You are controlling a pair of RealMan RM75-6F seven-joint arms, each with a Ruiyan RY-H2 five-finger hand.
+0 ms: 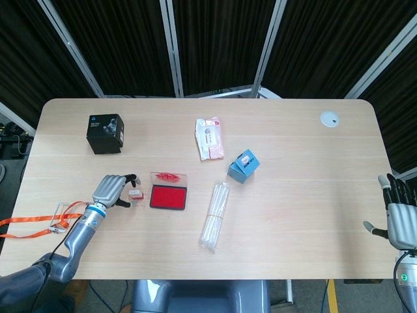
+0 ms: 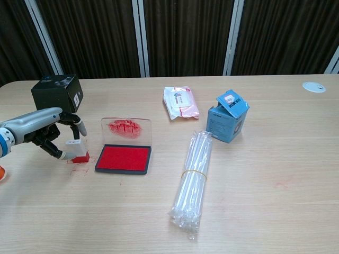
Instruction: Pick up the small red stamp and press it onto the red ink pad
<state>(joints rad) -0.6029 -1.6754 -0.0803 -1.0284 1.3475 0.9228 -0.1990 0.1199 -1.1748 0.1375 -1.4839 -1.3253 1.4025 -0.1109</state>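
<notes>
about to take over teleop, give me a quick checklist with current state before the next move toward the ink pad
1. Small red stamp with white top standing on the table, upright: ok.
2. Left hand gripping the stamp: cannot tell; fingers spread around it, one beside its white top.
3. Open red ink pad, clear lid raised, red surface exposed: ok.
4. Path from stamp to pad free: ok; they sit side by side.
5. Right hand out of the way at the table's right edge: ok.
6. Bundle of clear plastic tubes clear of the pad: ok.
</notes>
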